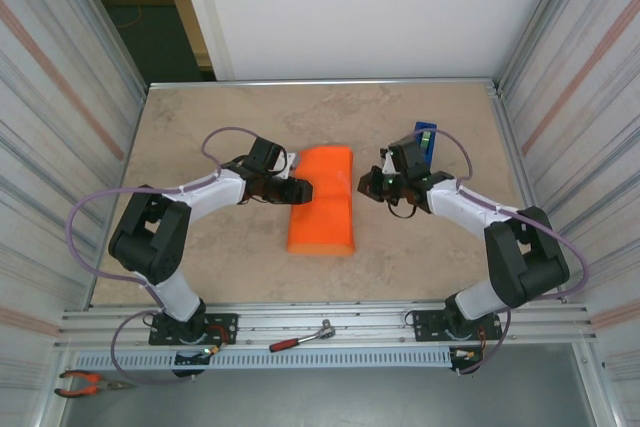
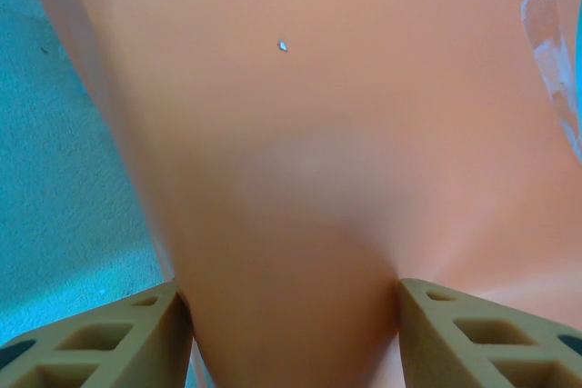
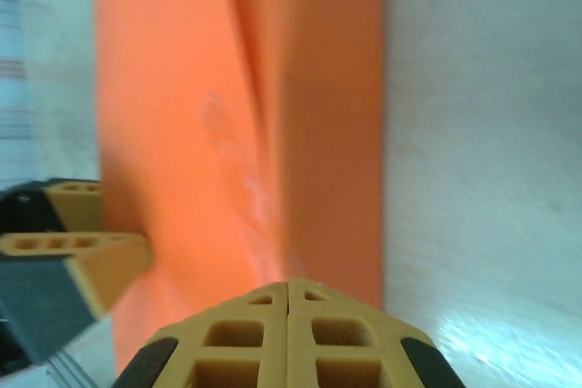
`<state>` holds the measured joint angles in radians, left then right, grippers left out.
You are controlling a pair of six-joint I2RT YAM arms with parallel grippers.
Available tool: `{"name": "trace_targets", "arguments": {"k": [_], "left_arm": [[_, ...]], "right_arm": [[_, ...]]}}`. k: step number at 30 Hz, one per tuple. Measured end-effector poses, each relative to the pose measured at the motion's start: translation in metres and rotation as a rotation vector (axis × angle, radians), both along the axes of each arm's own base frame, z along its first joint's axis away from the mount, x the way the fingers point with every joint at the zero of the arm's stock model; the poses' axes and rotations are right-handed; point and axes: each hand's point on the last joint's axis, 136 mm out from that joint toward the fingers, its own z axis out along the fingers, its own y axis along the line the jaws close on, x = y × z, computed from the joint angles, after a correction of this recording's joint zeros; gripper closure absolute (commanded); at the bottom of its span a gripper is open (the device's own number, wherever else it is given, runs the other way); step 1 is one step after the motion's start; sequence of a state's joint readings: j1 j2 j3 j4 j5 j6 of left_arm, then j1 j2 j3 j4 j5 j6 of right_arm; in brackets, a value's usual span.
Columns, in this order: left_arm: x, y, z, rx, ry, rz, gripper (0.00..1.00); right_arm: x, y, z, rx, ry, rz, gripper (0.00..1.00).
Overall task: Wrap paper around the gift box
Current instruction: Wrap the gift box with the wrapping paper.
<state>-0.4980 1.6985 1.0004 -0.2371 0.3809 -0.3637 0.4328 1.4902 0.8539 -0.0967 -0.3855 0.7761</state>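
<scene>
While the left gripper point(image 2: 296, 343) stands roughly half open, its two tan fingers point(image 2: 118, 338) press from either side on a soft hump of the paper point(image 2: 309, 134). The hump fills the whole gap between them, so the gripper is clamped on that fold. Beyond the fingers, the left wrist view shows smooth orange sheet, with a strip of clear tape point(image 2: 548, 43) stuck near its right edge. A bare patch of the counter point(image 2: 64, 188) lies to the left.

The right gripper point(image 3: 289, 315) has its fingers pressed fully together and holds nothing. Its tips point at the orange sheet straight ahead, where a long crease runs away from them. Whether they touch the sheet I cannot tell. Both fingers of the left gripper show at the far side of the paper in that view.

From above, the paper lies as a long, rounded orange bundle in the middle of the counter, its long axis running away from the arm bases. The left gripper meets its left edge about midway along. The right gripper sits just beside its right edge, opposite the left one.

A blue tape dispenser point(image 1: 425, 136) stands behind the right gripper, apart from the paper. On the metal rail point(image 1: 330, 319) between the arm bases lies a red-handled ratchet wrench point(image 1: 300, 337). Orange-handled pliers point(image 1: 85, 382) lie below the rail at the near left corner.
</scene>
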Motion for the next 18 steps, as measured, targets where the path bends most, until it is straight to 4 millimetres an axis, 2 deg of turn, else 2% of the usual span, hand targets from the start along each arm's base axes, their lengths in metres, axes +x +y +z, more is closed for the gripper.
{"name": "trace_targets", "arguments": {"k": [4,8,11,18], "left_arm": [[0.0,0.0,0.0,0.0,0.0,0.0,0.44],[0.0,0.0,0.0,0.0,0.0,0.001,0.44],[0.0,0.0,0.0,0.0,0.0,0.0,0.44],[0.001,0.0,0.004,-0.001,0.001,0.002,0.41]], "right_arm": [[0.011,0.021,0.01,0.016,-0.035,0.035,1.0],[0.008,0.034,-0.008,0.002,-0.007,0.065,1.0],[0.005,0.036,-0.022,-0.002,0.007,0.072,1.0],[0.006,0.035,-0.021,0.025,-0.008,0.07,1.0]]}}
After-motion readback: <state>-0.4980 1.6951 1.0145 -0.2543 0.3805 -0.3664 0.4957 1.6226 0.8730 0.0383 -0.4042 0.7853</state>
